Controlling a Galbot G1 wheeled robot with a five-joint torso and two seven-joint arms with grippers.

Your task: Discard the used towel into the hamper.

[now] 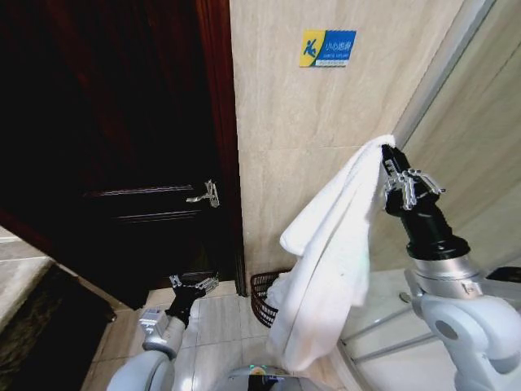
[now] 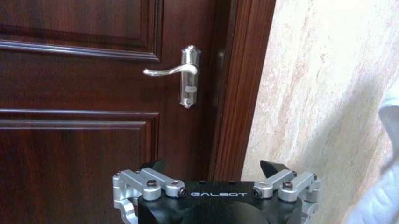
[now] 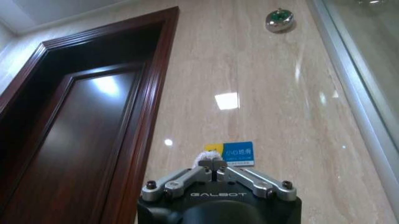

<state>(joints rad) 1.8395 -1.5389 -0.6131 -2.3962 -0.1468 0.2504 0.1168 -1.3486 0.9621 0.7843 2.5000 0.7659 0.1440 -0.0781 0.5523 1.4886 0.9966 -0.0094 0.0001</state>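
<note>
While the right pincer (image 1: 389,163) is raised high beside the beige marble wall (image 1: 301,122), its fingers are closed on one corner of the white terry towel (image 1: 326,269), and the right wrist view shows a small tuft of cloth pinched between the shut tips. The towel hangs from that corner with its long axis close to vertical, draping down and toward the robot's left until its lower folds end near the floor. The small round reddish-brown wire hamper (image 1: 262,295) stands on the tiled floor at the foot of the wall, beside the dark wooden door (image 1: 122,147), well below the right pincer and to its left; the towel's lower part hangs in front of it and hides its right side. The left pincer (image 1: 193,282) waits low near the door, fingers spread and empty, nearer the hamper than the right.
</note>
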